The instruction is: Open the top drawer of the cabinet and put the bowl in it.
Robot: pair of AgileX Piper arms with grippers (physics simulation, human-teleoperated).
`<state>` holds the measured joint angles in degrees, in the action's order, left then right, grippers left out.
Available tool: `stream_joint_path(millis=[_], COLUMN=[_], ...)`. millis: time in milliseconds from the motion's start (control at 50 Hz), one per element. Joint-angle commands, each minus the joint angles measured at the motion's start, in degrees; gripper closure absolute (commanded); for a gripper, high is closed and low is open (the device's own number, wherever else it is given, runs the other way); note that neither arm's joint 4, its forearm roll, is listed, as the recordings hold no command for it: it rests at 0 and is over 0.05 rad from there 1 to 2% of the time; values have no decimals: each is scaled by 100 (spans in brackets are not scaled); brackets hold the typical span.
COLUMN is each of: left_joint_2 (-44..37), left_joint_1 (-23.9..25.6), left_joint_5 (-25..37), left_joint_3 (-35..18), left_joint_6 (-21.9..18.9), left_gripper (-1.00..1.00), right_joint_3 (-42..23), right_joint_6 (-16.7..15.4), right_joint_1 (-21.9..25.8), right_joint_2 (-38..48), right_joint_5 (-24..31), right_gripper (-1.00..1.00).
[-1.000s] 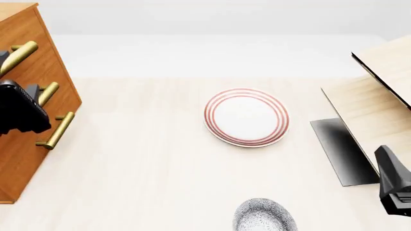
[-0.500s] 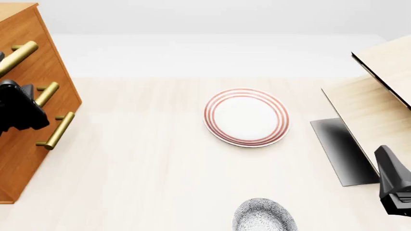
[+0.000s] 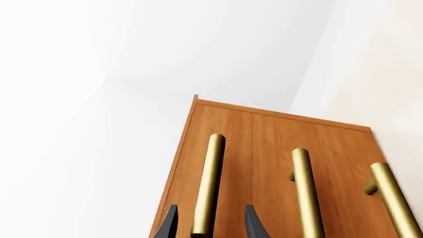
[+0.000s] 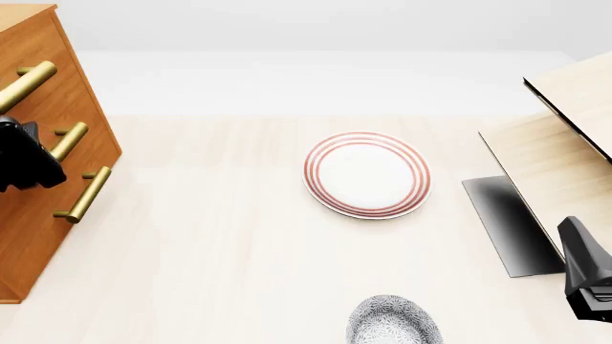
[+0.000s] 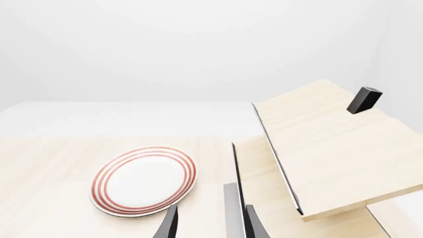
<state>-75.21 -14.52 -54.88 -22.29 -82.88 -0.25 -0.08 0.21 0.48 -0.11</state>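
The orange-brown cabinet (image 4: 39, 244) stands at the table's left edge with all three drawers shut. My left gripper (image 4: 21, 163) hovers in front of it. In the left wrist view, that gripper (image 3: 211, 225) is open, its two dark fingertips (image 3: 169, 224) on either side of the top drawer's brass handle (image 3: 209, 178) without touching it. The speckled grey-and-white bowl (image 4: 393, 322) sits on the table at the near edge, partly cut off. My right gripper (image 4: 588, 276) hangs at the right, open and empty; in its wrist view the gripper (image 5: 210, 225) faces the plate.
A white plate with red rings (image 4: 367, 174) lies mid-table, beyond the bowl. A pale wooden structure (image 4: 560, 150) with a dark panel (image 4: 507, 226) fills the right side, close to my right gripper. The two lower brass handles (image 4: 82, 193) stick out from the cabinet.
My left gripper has moved left, closer to the cabinet front. The right arm, bowl and plate have not moved.
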Motion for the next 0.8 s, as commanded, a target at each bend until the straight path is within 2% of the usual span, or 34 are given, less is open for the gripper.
stream_joint_path(millis=[20,360,380,800], left_joint_2=[-126,-365,-357,176], left_joint_1=[-167,-343,-340,-131], left_joint_5=[-61,-177,-197,143], left_joint_3=[-100,-177,-163,61], left_joint_6=[16,71,64,-182], left_gripper=[-100,-100,100,100], right_joint_3=[0,1,0,0], right_joint_6=[1,2,2,4], right_joint_1=[-5,-4,-2,-3], right_joint_2=[4,5,4,3], right_joint_5=[-1,-2,-2,-2], right_gripper=[-100,-100,-100,-100])
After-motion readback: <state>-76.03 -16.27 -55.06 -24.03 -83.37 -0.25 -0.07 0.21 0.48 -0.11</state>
